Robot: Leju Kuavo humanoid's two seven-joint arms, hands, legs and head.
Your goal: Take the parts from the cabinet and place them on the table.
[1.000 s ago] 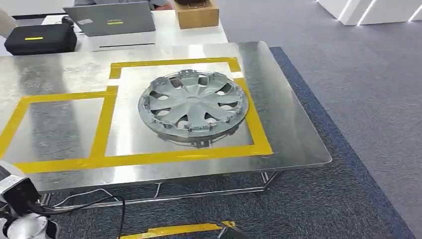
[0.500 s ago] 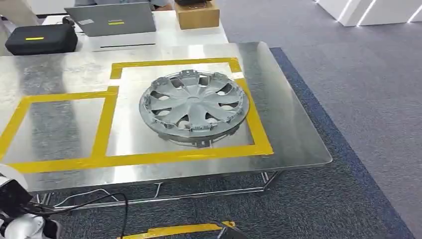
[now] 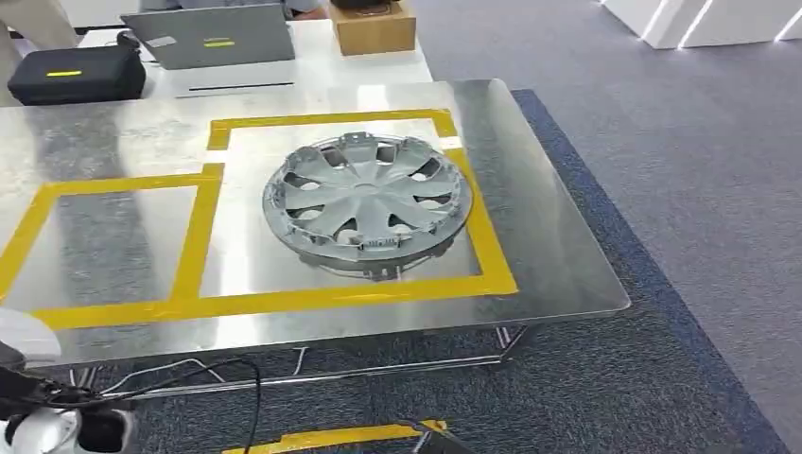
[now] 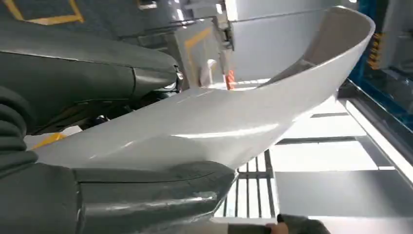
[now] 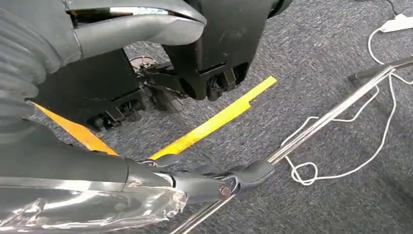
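A silver hubcap [image 3: 367, 202] lies flat inside the right yellow-taped square on the metal table [image 3: 558, 255]. My left hand [image 4: 97, 146] grips a long curved grey-white panel [image 4: 234, 117], thumb under it and dark fingers [image 4: 87, 73] over it. In the head view the pale end of that panel [image 3: 21, 337] shows at the lower left edge, overlapping the table top just above its near edge. My right hand [image 5: 126, 97] hangs over the carpet with thumb and fingers [image 5: 214, 180] wide apart and nothing between them; crinkled clear film [image 5: 97, 209] lies along the fingers.
The left taped square [image 3: 104, 241] holds nothing. Behind the table stand a black case [image 3: 76, 74], a laptop [image 3: 213, 38] and a cardboard box [image 3: 374, 26]. Cables [image 3: 227, 378] and the table's metal frame [image 5: 321, 119] run over the carpet, with yellow floor tape [image 5: 214, 122].
My left arm has sunk lower at the bottom left corner, and the pale panel end now shows above it. The hubcap has not moved.
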